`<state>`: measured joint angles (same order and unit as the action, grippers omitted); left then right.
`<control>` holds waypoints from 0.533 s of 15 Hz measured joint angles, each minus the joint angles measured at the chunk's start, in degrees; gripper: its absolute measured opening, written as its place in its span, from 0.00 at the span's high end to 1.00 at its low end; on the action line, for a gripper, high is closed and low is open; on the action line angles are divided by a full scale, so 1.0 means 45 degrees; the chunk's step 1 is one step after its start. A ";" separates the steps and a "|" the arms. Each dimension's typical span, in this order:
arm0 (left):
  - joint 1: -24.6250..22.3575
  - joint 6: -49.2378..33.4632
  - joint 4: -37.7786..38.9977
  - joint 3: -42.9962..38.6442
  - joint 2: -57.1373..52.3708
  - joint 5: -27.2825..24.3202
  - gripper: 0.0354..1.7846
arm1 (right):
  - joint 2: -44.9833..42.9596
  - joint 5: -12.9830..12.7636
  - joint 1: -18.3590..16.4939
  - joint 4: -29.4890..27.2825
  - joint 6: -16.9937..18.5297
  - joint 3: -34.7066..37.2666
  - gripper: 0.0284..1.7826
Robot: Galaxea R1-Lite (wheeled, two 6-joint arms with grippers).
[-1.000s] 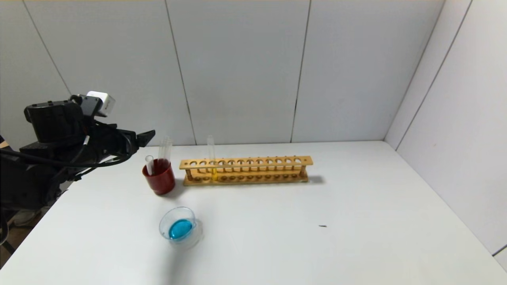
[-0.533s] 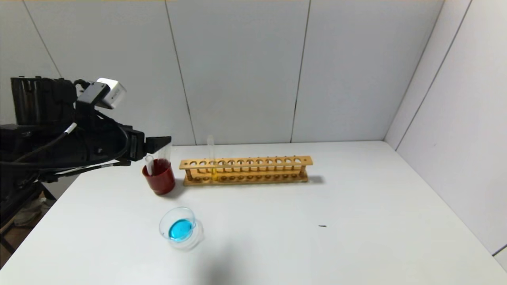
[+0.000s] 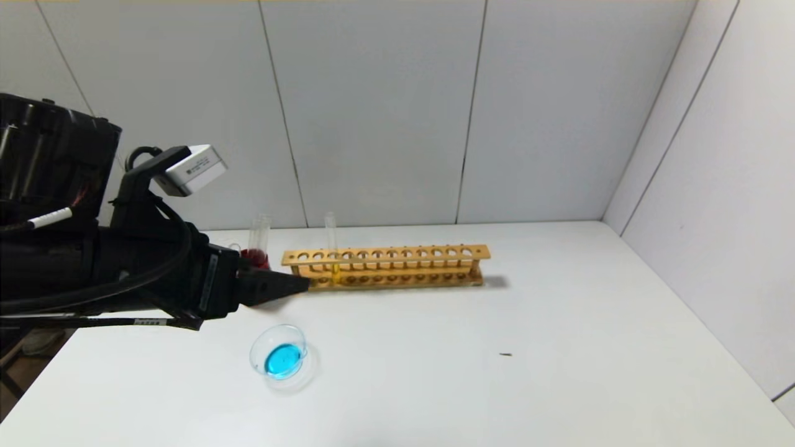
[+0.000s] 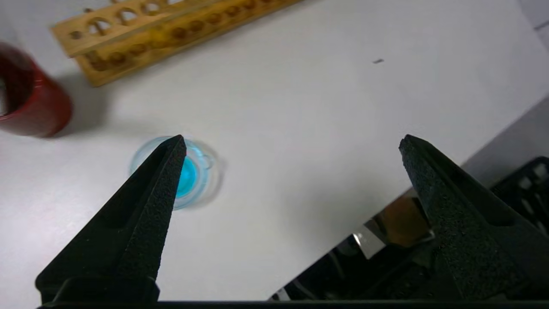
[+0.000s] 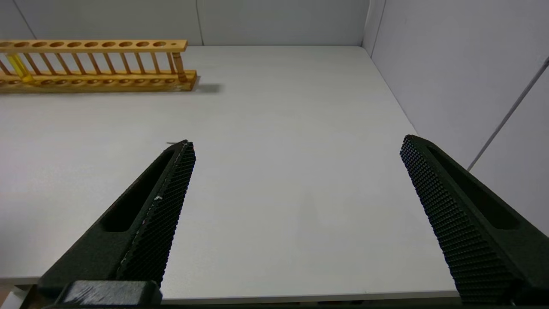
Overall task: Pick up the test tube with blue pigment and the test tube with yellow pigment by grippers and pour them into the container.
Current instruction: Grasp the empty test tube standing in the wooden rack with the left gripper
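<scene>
Left arm reaching level over the surface (image 3: 472,372)

Left gripper (image 4: 291,143), jaws spread and empty, hovers above the dish (image 3: 282,357) of blue liquid; yellow tube (image 3: 332,248) stands upright in the rack (image 3: 404,267). Right gripper (image 5: 296,146) spread, empty.

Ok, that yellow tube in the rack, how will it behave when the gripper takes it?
The test tube with yellow pigment looks like thin, smooth glass, so probably slippery and fragile under a hard squeeze. It stands upright in the wooden rack, so a straight-up pull likely frees it. Tilting early may spill the liquid.
</scene>
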<state>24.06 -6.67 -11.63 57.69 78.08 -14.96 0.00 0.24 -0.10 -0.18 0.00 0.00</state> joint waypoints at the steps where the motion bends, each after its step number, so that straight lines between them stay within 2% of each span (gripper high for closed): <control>1: 0.0041 -0.0024 -0.0011 -0.0141 0.0038 -0.0276 0.02 | 0.0000 -0.0005 0.0005 0.0005 0.0000 0.0000 0.02; 4: 0.0046 0.0051 0.0699 -0.0815 0.0295 -0.0704 0.02 | 0.0000 -0.0005 0.0000 0.0000 0.0000 0.0000 0.02; 8: 0.0022 0.0051 0.2993 -0.1550 0.0943 -0.1390 0.02 | 0.0000 0.0000 0.0000 0.0000 0.0000 0.0000 0.02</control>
<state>24.16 -6.44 1.84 50.71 82.32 -21.21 0.00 0.24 -0.10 -0.18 0.00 0.00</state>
